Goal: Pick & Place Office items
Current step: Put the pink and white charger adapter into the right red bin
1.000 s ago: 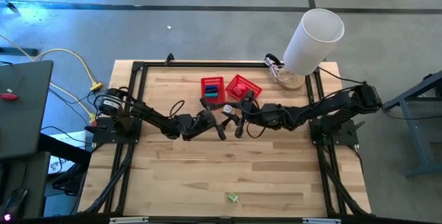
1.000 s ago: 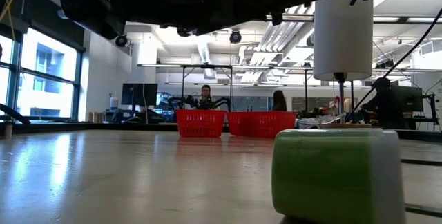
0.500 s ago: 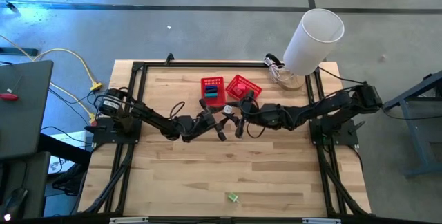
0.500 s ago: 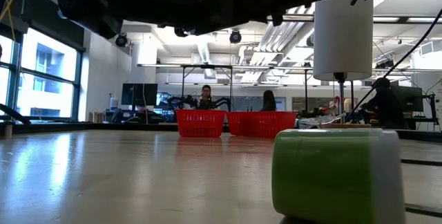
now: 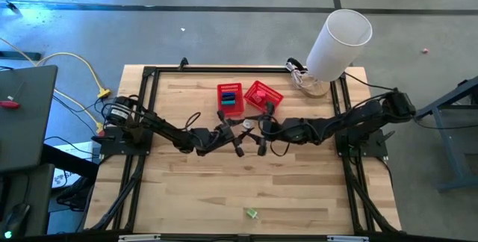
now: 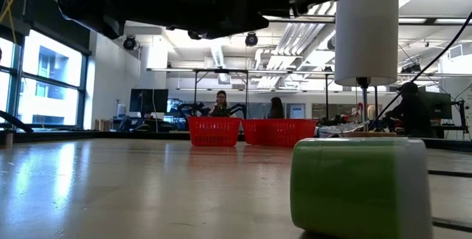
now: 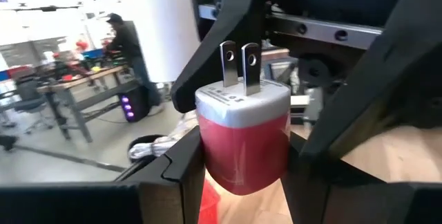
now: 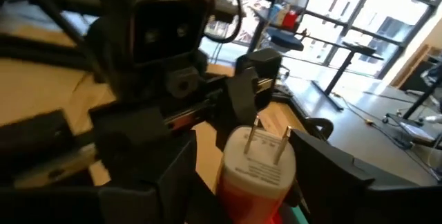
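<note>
Task part done: the sq. red mesh basket (image 5: pixel 230 98) at 12 o'clock of the table already held a few small items (teal, dark, blue). The 2nd red basket (image 5: pixel 263 93) sat just beside it at 3 o'clock, contents not clear. The green item (image 5: pixel 251 213) lay loose near the table's 6 o'clock edge, well apart from both arms, not yet picked.

The red-white plug charger (image 7: pixel 243 137) was up off the wood at table centre, 6 o'clock of the baskets. The left gripper (image 5: pixel 237 132) was clamped on it: its fingers (image 7: pixel 181 165) flanked the red body, prongs pointing outward. The right gripper (image 5: pixel 258 131) met it from 3 o'clock, right at the charger; couldn't tell if it gripped or had let go.
</note>
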`<state>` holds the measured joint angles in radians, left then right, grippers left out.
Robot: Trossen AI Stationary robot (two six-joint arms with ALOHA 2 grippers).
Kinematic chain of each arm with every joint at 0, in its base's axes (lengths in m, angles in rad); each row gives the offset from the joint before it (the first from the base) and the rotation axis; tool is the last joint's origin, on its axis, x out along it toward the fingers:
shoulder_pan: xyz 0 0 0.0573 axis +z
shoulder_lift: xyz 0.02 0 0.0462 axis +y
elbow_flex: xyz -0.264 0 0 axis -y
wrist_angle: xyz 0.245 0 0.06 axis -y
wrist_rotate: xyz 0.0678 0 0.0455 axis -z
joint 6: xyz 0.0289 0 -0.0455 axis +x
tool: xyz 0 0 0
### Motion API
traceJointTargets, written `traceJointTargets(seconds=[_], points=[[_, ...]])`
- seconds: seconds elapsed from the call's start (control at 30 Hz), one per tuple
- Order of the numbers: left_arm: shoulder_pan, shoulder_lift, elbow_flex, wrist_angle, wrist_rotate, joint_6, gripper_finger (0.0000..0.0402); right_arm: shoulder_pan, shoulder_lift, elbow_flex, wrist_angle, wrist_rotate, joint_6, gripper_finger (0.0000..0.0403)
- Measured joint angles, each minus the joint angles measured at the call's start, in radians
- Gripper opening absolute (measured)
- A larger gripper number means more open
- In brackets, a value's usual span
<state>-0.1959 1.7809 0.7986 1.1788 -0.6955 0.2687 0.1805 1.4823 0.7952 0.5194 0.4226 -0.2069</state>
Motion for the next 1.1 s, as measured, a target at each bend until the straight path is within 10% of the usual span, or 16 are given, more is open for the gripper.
traceJointTargets(seconds=[0.27,0.5,1.1], points=[[0.032,-0.087,0.0,-0.194,0.249,-0.166,0.0141,0.018,-0.078,-0.001,-0.132,-0.068,-0.005,0.0216],[0.139,-0.15,0.0,-0.292,0.796,-0.387,0.0141,0.052,-0.123,-0.002,-0.164,-0.171,-0.033,0.0221],[0.18,-0.146,0.0,-0.266,1.035,-0.284,0.0141,-0.019,-0.107,-0.002,-0.133,-0.444,0.081,0.0201]])
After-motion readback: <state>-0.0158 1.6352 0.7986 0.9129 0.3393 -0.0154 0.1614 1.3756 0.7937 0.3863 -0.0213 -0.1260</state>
